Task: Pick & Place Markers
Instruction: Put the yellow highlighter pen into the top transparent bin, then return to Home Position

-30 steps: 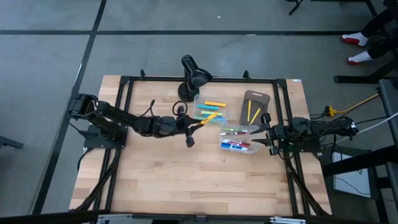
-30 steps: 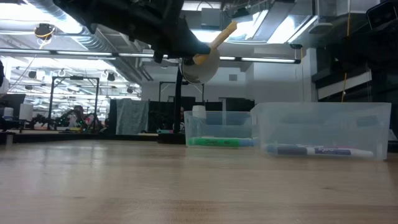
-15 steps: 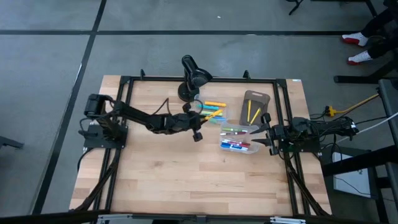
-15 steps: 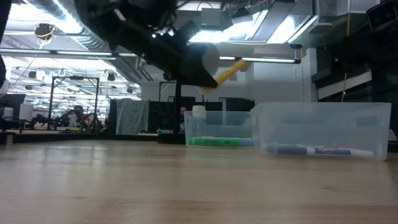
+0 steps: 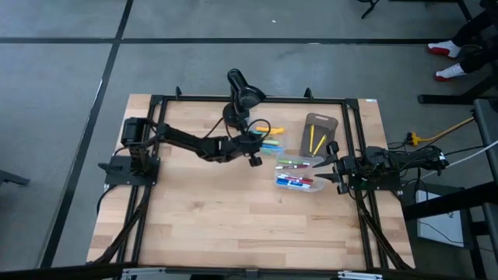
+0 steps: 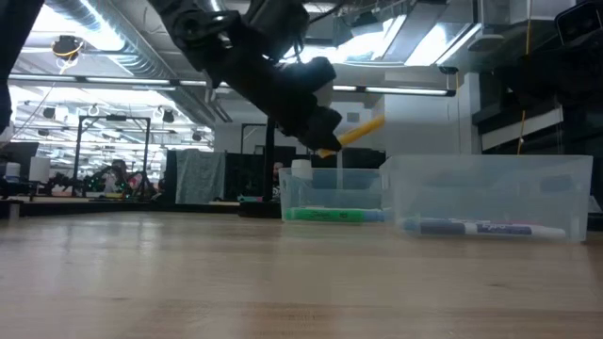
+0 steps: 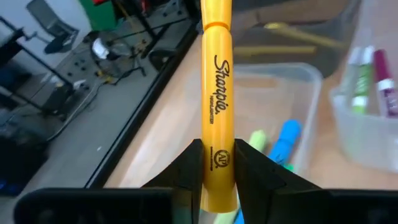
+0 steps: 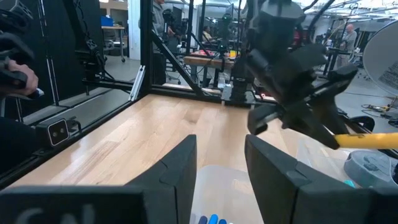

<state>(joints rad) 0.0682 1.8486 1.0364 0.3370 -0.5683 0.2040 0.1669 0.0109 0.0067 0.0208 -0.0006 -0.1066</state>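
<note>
From the low camera we see the bare wooden counter (image 6: 188, 282) nearest us, then two clear bins side by side. The nearer, larger bin (image 6: 490, 198) holds a blue marker (image 6: 480, 228) lying flat. The farther bin (image 6: 332, 196) holds a green marker (image 6: 328, 215).

Above that farther bin we find the left gripper (image 5: 254, 145), its jaws closed on a yellow marker (image 7: 216, 106), held near its end so that most of the barrel sticks out ahead of the fingers (image 7: 188, 168). From above, the marker hangs over the bin, where green and blue markers already lie. Beyond, a grey-brown tray (image 5: 317, 134) holds two yellow markers.

The right gripper (image 5: 336, 173) waits at the counter's right side, just beside the larger bin, its jaws parted and holding nothing.
</note>
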